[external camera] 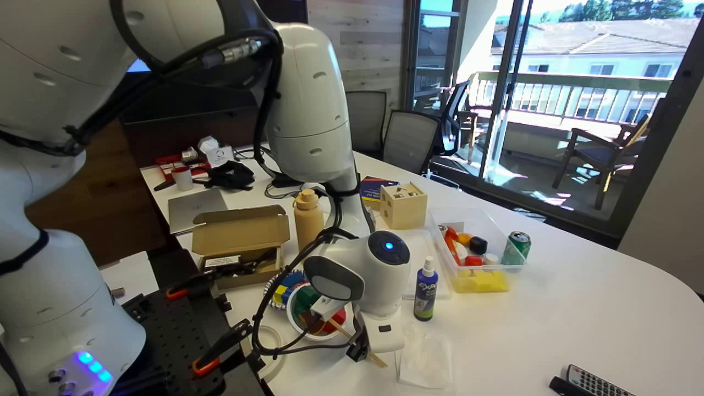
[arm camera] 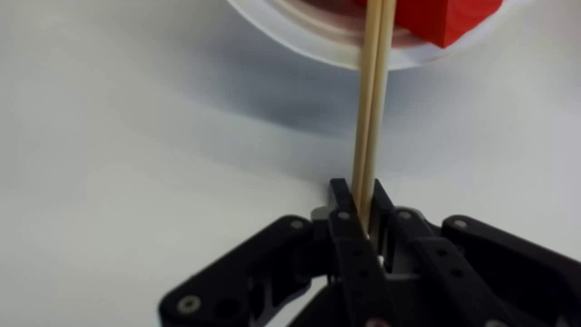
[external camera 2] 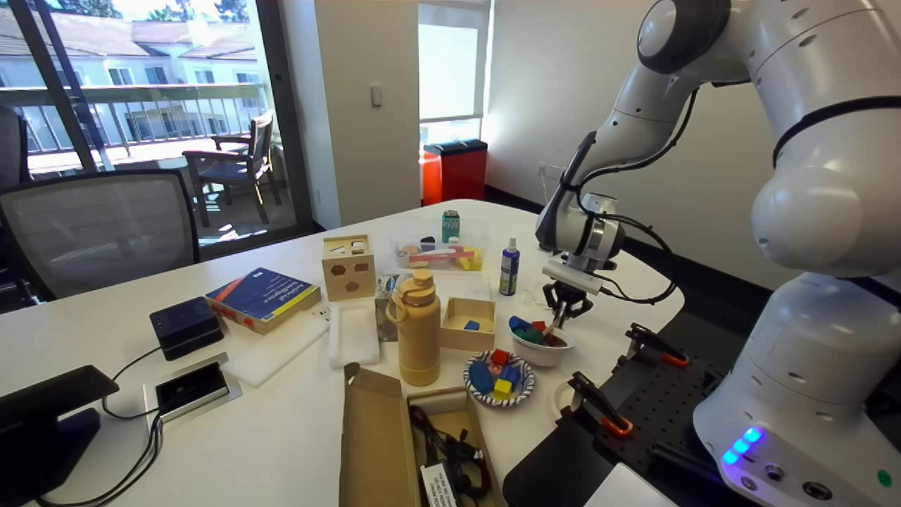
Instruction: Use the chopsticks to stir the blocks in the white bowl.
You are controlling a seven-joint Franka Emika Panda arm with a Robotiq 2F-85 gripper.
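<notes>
Pinching gripper (arm camera: 360, 193): low in the centre of the wrist view, clamping the pair of chopsticks (arm camera: 371, 104) side by side; thin as they are, they could roll or swivel in its hold once the blocks (external camera 2: 529, 336) resist
White bowl (external camera 2: 540, 355): right of centre in an exterior view, chopsticks reaching in over its rim; if they lean on that rim, it may slide along the worktop (external camera: 577, 308) or tip
Red block (arm camera: 422, 22): upper right of the wrist frame, its corner overlapping the rim as seen there; a fast sweep could flick it out
Chopsticks: tips past the wrist view's top edge, so depth is hard to judge; pushing too deep might jam them
Striped bowl (external camera 2: 528, 386): just beside the white one, lower left of it in the frame, likely knocked if that one slides
</notes>
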